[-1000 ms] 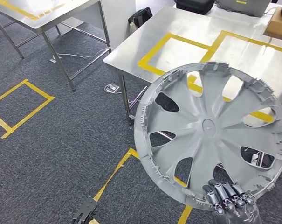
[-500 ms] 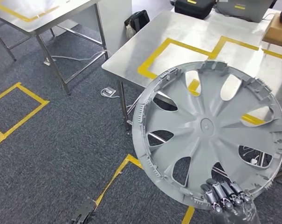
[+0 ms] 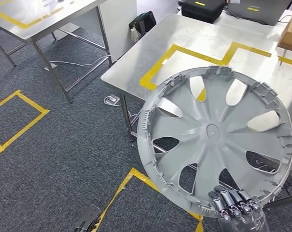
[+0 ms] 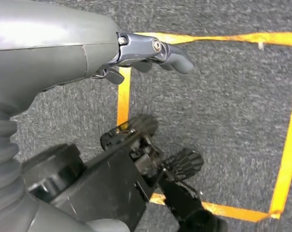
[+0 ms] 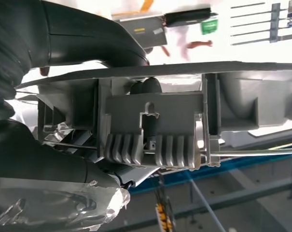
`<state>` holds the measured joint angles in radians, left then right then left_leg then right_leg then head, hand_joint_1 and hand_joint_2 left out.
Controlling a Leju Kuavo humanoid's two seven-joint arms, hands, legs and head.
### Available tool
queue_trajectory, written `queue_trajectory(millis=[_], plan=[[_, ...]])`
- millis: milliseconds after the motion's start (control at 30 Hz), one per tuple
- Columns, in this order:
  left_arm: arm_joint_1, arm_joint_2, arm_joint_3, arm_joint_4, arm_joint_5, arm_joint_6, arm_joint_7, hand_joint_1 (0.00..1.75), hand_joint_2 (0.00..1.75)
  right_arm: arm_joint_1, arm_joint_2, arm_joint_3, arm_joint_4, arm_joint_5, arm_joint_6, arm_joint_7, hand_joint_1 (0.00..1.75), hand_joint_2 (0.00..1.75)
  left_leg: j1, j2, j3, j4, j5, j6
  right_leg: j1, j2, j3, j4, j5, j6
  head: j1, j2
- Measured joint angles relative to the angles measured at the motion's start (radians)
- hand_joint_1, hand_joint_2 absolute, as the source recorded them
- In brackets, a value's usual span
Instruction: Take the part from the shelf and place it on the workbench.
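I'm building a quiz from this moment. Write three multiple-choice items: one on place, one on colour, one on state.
1. Where does the right hand grip the round grey plastic wheel cover?
A. Its lower rim
B. Its hub
C. Its top rim

2. What colour is the tape on the steel workbench?
A. Red
B. Yellow
C. Blue

3. The left hand is:
A. Holding the cover
B. Holding nothing
C. Pressing the workbench

Key: 1 A, fingers curl over the lower rim; 2 B, yellow lines; 3 B, it hangs over carpet, fingers free.

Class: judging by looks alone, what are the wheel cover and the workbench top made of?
Wheel cover: probably moulded plastic, matt grey, with thin clip tabs along its rim. Workbench top: likely stainless steel, brushed and softly reflective, marked with yellow tape.
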<state>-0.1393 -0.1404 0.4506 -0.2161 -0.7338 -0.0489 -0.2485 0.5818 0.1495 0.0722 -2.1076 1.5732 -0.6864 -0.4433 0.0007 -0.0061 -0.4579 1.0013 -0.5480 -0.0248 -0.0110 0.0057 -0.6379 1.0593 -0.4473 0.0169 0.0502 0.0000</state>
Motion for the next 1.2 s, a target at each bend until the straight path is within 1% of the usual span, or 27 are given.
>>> queue_trajectory(millis=[33,67,100,167,200,233,267,367,400,500,533,567,600,667,700,733,767,800,833,867,900,933,1000,1033,1100,1167,1200], plan=[[-0.002,-0.001,0.000,0.000,0.000,0.000,0.000,0.00,1.75,-0.001,0.000,0.000,0.000,0.000,0.000,0.000,1.75,1.75,0.000,0.000,-0.012,0.029,-0.001,-0.004,-0.001,0.001,0.013,-0.004,-0.006,-0.008,-0.002,0.000],[-0.003,-0.001,0.000,0.000,-0.001,0.000,0.000,0.00,1.75,-0.002,0.001,0.000,0.000,0.000,0.000,0.001,1.75,1.75,0.000,0.000,-0.039,0.078,-0.007,-0.008,-0.003,0.001,0.026,-0.008,-0.012,-0.013,-0.003,0.000],[-0.004,-0.001,0.000,0.000,-0.001,0.000,-0.001,0.00,1.75,-0.003,0.001,0.000,0.000,0.000,0.000,0.001,1.75,1.75,0.001,0.000,-0.081,0.144,-0.020,-0.012,-0.003,0.001,0.038,-0.012,-0.019,-0.018,-0.004,0.000],[-0.003,-0.001,0.000,0.000,-0.001,0.000,0.000,0.00,1.75,-0.003,0.002,0.000,0.000,0.000,0.000,0.002,1.75,1.75,0.001,0.000,-0.177,0.260,-0.067,-0.017,-0.003,0.003,0.060,-0.015,-0.037,-0.021,-0.005,0.000],[-0.001,-0.001,0.000,0.000,-0.001,-0.001,0.000,0.00,1.75,-0.002,0.002,0.000,0.000,0.000,0.000,0.002,1.75,1.75,0.001,0.000,-0.212,0.283,-0.084,-0.017,-0.003,0.005,0.073,-0.016,-0.048,-0.021,-0.005,0.000],[0.001,-0.001,0.000,0.000,-0.001,-0.001,0.000,0.00,1.75,-0.002,0.002,0.000,0.000,0.000,0.000,0.002,1.75,1.75,0.000,0.000,-0.231,0.275,-0.082,-0.015,-0.003,0.008,0.088,-0.016,-0.059,-0.020,-0.005,0.000],[0.002,0.000,0.000,0.000,-0.001,-0.001,0.000,0.00,1.75,-0.002,0.002,0.000,0.000,0.000,0.000,0.003,1.75,1.75,-0.001,0.000,-0.236,0.238,-0.055,-0.011,-0.004,0.009,0.104,-0.017,-0.072,-0.019,-0.005,0.000],[0.004,0.003,0.000,0.000,-0.001,-0.001,0.000,0.00,1.75,-0.002,0.002,0.000,0.000,0.000,0.000,0.003,1.75,1.75,-0.009,0.004,-0.219,0.069,0.104,0.006,-0.002,0.012,0.144,-0.020,-0.110,-0.005,-0.007,0.000],[0.006,0.003,0.000,0.000,-0.001,-0.001,0.000,0.00,1.75,-0.002,0.002,0.000,0.000,0.000,0.000,0.003,1.75,1.75,-0.011,0.005,-0.213,0.036,0.134,0.012,-0.001,0.013,0.154,-0.027,-0.120,0.001,-0.008,0.000],[0.004,0.003,0.000,0.000,-0.001,-0.001,0.000,0.00,1.75,-0.003,0.002,0.000,0.000,0.000,0.000,0.003,1.75,1.75,-0.010,0.002,-0.184,0.004,0.143,0.030,0.001,0.012,0.184,-0.036,-0.117,0.020,-0.007,0.000],[0.003,0.003,0.000,0.000,-0.001,-0.001,0.000,0.00,1.75,-0.003,0.002,0.000,-0.001,0.000,0.000,0.004,1.75,1.75,-0.008,0.002,-0.171,-0.003,0.142,0.037,0.002,0.009,0.178,-0.013,-0.112,0.025,-0.005,0.000],[0.002,0.003,0.000,0.000,-0.001,-0.001,0.000,0.00,1.75,-0.005,0.002,0.000,-0.001,0.000,0.000,0.004,1.75,1.75,-0.007,0.001,-0.158,-0.007,0.138,0.042,0.002,0.006,0.157,0.027,-0.116,0.028,-0.002,0.000],[0.001,0.003,0.000,0.000,-0.001,-0.001,0.000,0.00,1.75,-0.005,0.002,0.000,-0.001,0.000,0.000,0.005,1.75,1.75,-0.006,0.000,-0.147,-0.009,0.130,0.045,0.002,0.003,0.119,0.088,-0.129,0.029,0.000,0.000],[0.002,0.002,0.000,0.000,-0.001,-0.001,0.000,0.00,1.75,-0.004,0.002,0.001,0.000,0.000,0.000,0.006,1.75,1.75,-0.007,-0.001,-0.126,-0.009,0.108,0.048,0.002,0.002,0.032,0.204,-0.188,0.032,0.001,0.000],[0.003,0.002,0.000,0.000,-0.001,-0.001,0.000,0.00,1.75,-0.004,0.002,0.001,0.000,0.000,0.000,0.006,1.75,1.75,-0.007,-0.002,-0.112,-0.009,0.096,0.049,0.002,0.002,0.000,0.229,-0.217,0.034,0.001,0.000],[0.004,0.002,0.000,0.000,-0.001,-0.002,0.000,0.00,1.75,-0.003,0.002,0.000,0.001,0.000,0.000,0.007,1.75,1.75,-0.007,-0.004,-0.094,-0.009,0.083,0.049,0.002,0.002,-0.019,0.225,-0.228,0.035,0.002,0.000],[0.005,0.002,0.000,0.000,-0.001,-0.002,0.000,0.00,1.75,-0.003,0.002,0.000,0.001,0.000,0.000,0.007,1.75,1.75,-0.007,-0.006,-0.075,-0.009,0.069,0.049,0.002,0.002,-0.024,0.192,-0.214,0.036,0.002,0.000],[0.005,0.002,0.000,0.000,-0.001,-0.002,0.000,0.00,1.75,-0.003,0.002,0.000,0.001,0.000,0.000,0.008,1.75,1.75,-0.007,-0.007,-0.055,-0.010,0.054,0.047,0.002,0.002,-0.020,0.137,-0.170,0.035,0.002,0.000],[0.005,0.001,0.000,0.000,-0.001,-0.002,0.000,0.00,1.75,-0.003,0.002,0.000,0.002,0.000,0.000,0.008,1.75,1.75,-0.007,-0.008,-0.035,-0.008,0.039,0.045,0.002,0.001,-0.015,0.080,-0.103,0.034,0.002,0.000],[0.004,0.001,0.000,0.000,-0.001,-0.002,0.000,0.00,1.75,-0.004,0.002,0.000,0.002,0.000,0.000,0.008,1.75,1.75,-0.008,-0.008,-0.020,-0.008,0.026,0.041,0.003,0.000,-0.010,0.034,-0.050,0.031,0.002,0.000],[0.003,0.001,0.000,0.000,-0.001,-0.002,0.000,0.00,1.75,-0.004,0.002,0.000,0.003,0.000,0.000,0.008,1.75,1.75,-0.009,-0.008,-0.011,-0.010,0.015,0.035,0.005,0.000,-0.004,0.006,-0.008,0.025,0.001,0.000],[0.002,0.002,0.000,0.000,-0.001,-0.002,0.000,0.00,1.75,-0.003,0.002,0.000,0.003,0.000,0.000,0.009,1.75,1.75,-0.009,-0.009,-0.005,-0.009,0.009,0.030,0.007,0.000,0.000,-0.005,0.011,0.018,0.001,0.000],[-0.001,0.001,0.000,0.000,-0.001,-0.002,0.000,0.00,1.75,-0.003,0.002,0.001,0.004,0.000,0.000,0.010,1.75,1.75,-0.008,-0.008,-0.008,0.002,0.011,0.019,0.007,0.003,0.016,-0.011,0.005,0.005,0.000,0.000],[-0.002,0.001,0.000,0.000,-0.001,-0.003,0.000,0.00,1.75,-0.003,0.002,0.001,0.004,0.000,0.000,0.010,1.75,1.75,-0.008,-0.008,-0.020,0.029,0.016,0.014,0.005,0.003,0.025,-0.016,0.001,-0.001,-0.001,0.000],[-0.005,0.000,0.000,0.000,-0.001,-0.003,0.000,0.00,1.75,-0.005,0.002,0.001,0.004,0.000,0.000,0.012,1.75,1.75,-0.006,-0.006,-0.084,0.131,0.003,0.003,0.000,0.002,0.045,-0.026,-0.009,-0.010,-0.004,0.000],[-0.004,0.000,0.000,0.000,-0.001,-0.003,0.000,0.00,1.75,-0.006,0.002,0.001,0.004,0.000,0.000,0.018,1.75,1.75,-0.003,-0.006,-0.173,0.245,-0.045,-0.004,-0.001,0.003,0.061,-0.030,-0.021,-0.014,-0.005,0.000],[-0.003,0.000,0.000,0.000,-0.001,-0.003,0.000,0.00,1.75,-0.006,0.002,0.001,0.004,0.000,0.000,0.022,1.75,1.75,-0.001,-0.006,-0.208,0.277,-0.066,-0.006,-0.002,0.005,0.070,-0.031,-0.028,-0.014,-0.006,0.000]])
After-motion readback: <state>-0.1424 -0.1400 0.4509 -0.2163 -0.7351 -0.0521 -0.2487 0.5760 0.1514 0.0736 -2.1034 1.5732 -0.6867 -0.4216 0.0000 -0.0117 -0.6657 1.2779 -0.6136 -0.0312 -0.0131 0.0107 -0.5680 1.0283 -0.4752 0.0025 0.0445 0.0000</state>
